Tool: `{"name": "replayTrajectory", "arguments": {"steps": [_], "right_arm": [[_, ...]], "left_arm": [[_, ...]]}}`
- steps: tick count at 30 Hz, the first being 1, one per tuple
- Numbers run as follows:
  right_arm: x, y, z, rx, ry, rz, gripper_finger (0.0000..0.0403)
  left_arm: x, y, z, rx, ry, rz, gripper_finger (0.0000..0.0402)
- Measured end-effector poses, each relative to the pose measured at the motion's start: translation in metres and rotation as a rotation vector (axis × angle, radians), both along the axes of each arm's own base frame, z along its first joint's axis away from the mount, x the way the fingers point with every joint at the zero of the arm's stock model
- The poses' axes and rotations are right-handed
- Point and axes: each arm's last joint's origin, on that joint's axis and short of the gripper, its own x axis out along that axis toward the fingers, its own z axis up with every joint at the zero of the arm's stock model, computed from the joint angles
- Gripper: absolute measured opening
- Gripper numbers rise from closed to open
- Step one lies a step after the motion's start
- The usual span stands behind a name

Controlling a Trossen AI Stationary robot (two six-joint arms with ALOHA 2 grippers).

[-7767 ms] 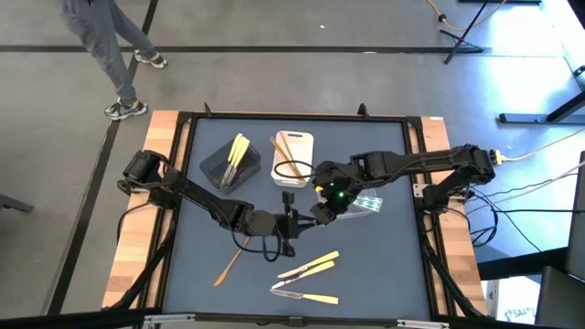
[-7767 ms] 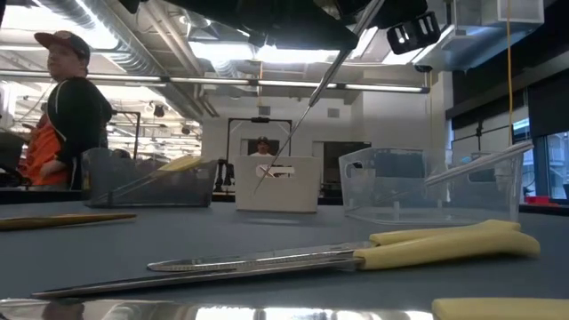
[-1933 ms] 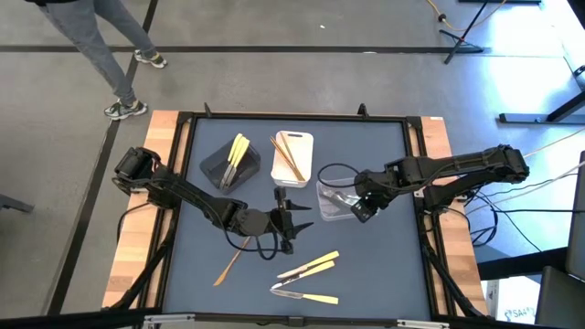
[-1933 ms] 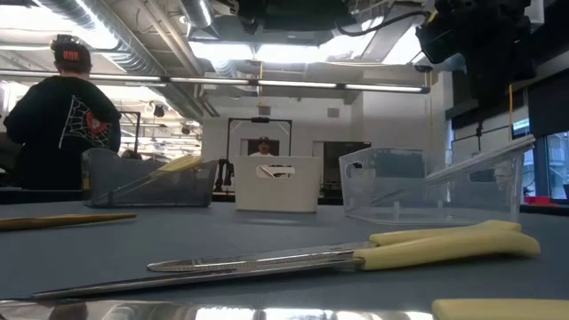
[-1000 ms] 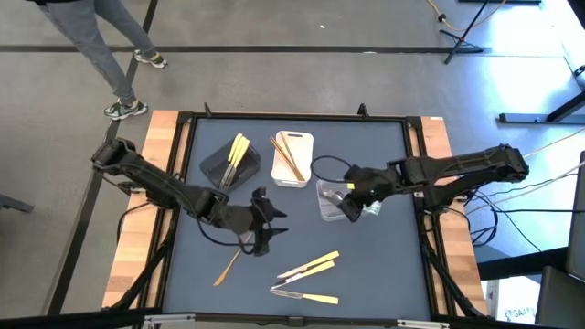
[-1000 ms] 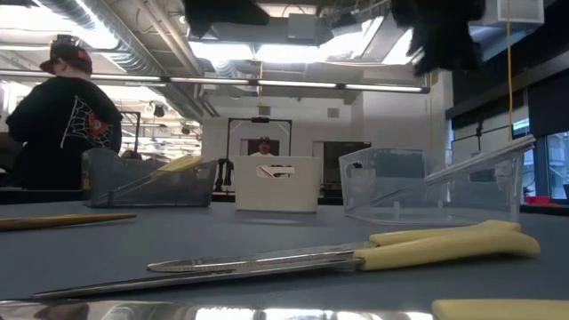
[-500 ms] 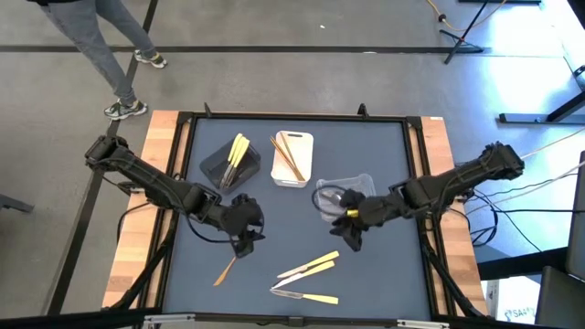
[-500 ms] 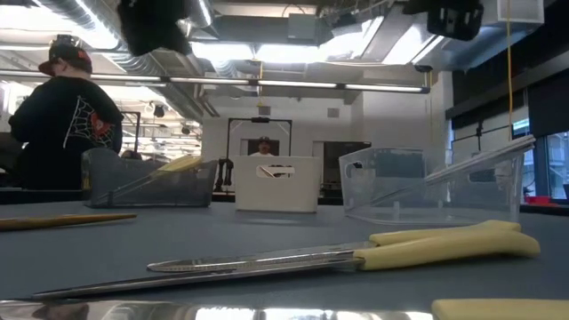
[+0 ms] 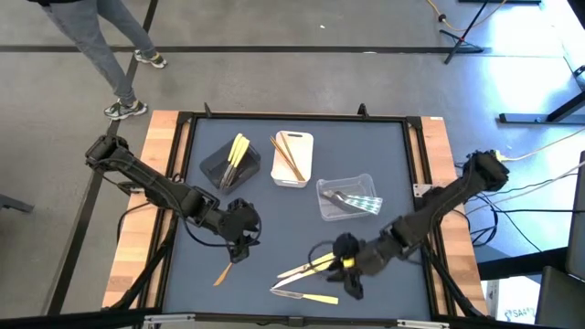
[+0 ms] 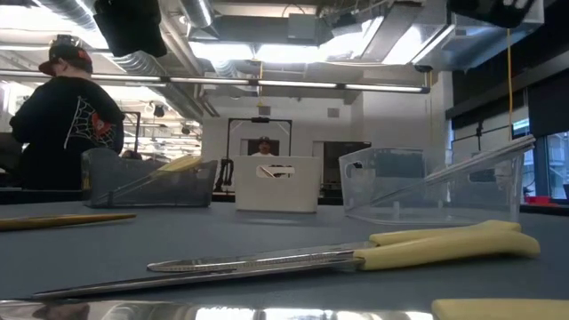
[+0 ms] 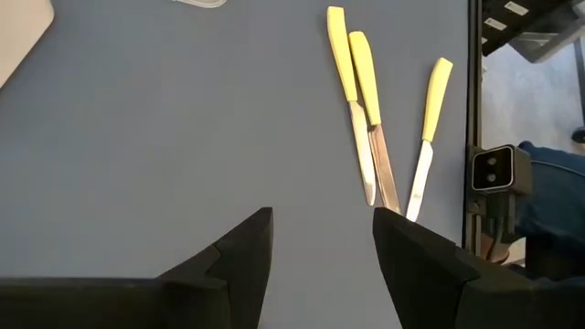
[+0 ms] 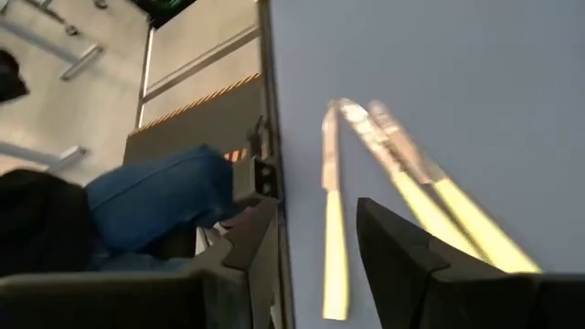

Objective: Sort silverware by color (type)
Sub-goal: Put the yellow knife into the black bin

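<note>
Blue-grey table (image 9: 292,164) holds three yellow-handled knives (image 9: 309,268), thin, light, probably slippery, best pinched across the handle, with the right gripper (image 9: 347,268) spread empty beside them and the left gripper (image 9: 239,239) spread above an orange-brown utensil (image 9: 227,266).

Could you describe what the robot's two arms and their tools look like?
Both arms are dark, slender and jointed, with black cables looping beside them. The left tool and right tool each end in two dark, wedge-shaped fingers. A small yellow patch shows at the right tool.
</note>
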Motion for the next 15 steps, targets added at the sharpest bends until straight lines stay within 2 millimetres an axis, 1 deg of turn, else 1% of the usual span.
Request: {"name": "replayTrajectory", "arguments": {"steps": [4, 8, 11, 15], "right_arm": [[-0.003, 0.027, -0.017, -0.038, -0.027, 0.02, 0.0136], [-0.011, 0.051, -0.036, -0.128, -0.057, 0.023, 0.0136], [-0.017, 0.067, -0.05, -0.185, -0.09, 0.01, 0.0136], [-0.024, 0.085, -0.064, -0.252, -0.146, 0.043, 0.0136]], "left_arm": [[0.0, 0.0, 0.0, 0.0, 0.0, 0.0, 0.0184], [0.0, 0.0, 0.0, 0.0, -0.001, 0.0, 0.0184], [0.0, 0.0, 0.0, 0.0, -0.001, 0.0, 0.0184], [0.0, 0.0, 0.0, 0.009, -0.005, 0.009, 0.0184]]}}
